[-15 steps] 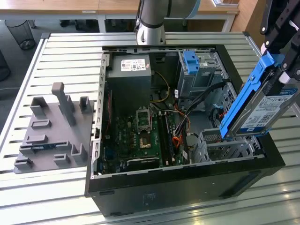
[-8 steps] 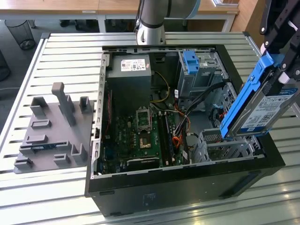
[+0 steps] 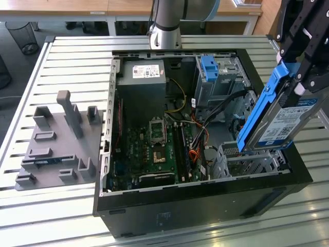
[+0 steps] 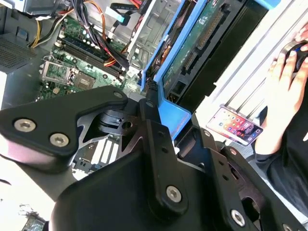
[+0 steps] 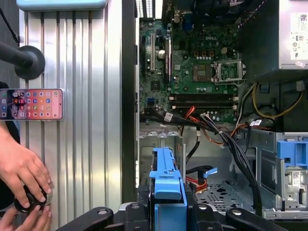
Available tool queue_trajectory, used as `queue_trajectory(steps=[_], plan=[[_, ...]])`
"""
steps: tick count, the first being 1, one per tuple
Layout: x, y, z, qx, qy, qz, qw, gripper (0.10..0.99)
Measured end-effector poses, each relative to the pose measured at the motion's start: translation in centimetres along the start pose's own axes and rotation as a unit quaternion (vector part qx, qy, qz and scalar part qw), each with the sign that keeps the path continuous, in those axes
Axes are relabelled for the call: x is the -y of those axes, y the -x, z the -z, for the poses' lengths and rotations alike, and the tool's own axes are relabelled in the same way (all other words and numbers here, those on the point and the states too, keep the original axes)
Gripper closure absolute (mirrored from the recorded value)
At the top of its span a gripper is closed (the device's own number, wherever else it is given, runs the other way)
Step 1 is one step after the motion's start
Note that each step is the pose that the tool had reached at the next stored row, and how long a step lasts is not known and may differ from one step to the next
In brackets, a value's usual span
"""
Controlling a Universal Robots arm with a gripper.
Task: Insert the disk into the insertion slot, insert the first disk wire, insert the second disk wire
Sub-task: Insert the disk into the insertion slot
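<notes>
My gripper [image 3: 297, 77] is shut on the disk [image 3: 281, 121], a silver-grey drive with a white label in a bright blue carrier. The disk hangs tilted, its lower end just above the insertion slot [image 3: 249, 160], a low silver perforated cage at the front right corner of the open computer case [image 3: 205, 198]. In the first wrist view the carrier's blue edge [image 5: 166, 180] stands between the black fingers [image 5: 191, 211], with the perforated slot floor [image 5: 221, 188] beyond it. The second wrist view shows the disk's green underside [image 4: 202, 43]. Loose black and orange cables [image 5: 216, 134] run beside the slot.
A taller grey cage with a blue bracket [image 3: 212, 72] stands behind the slot. The motherboard [image 3: 157, 146] and power supply [image 3: 141, 77] fill the case's left. A grey fixture plate [image 3: 56, 139] lies on the exterior view's left. A person's hand [image 5: 19, 168] and a phone [image 5: 31, 103] rest beside the case.
</notes>
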State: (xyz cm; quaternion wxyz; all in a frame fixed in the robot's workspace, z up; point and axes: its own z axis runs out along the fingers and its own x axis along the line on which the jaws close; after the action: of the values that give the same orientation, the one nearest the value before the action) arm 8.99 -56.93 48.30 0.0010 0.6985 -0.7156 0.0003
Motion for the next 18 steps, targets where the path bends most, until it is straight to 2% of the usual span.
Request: queue_trajectory(steps=[8,12,18], plan=[[-0.55,0.31,-1.01,0.0004,-0.0005,-0.003,1.0000,0.722],[-0.62,0.88,-1.63,0.0005,-0.0006,0.002,1.0000,0.722],[-0.69,1.17,-2.39,0.0006,-0.0007,0.008,1.0000,0.722]])
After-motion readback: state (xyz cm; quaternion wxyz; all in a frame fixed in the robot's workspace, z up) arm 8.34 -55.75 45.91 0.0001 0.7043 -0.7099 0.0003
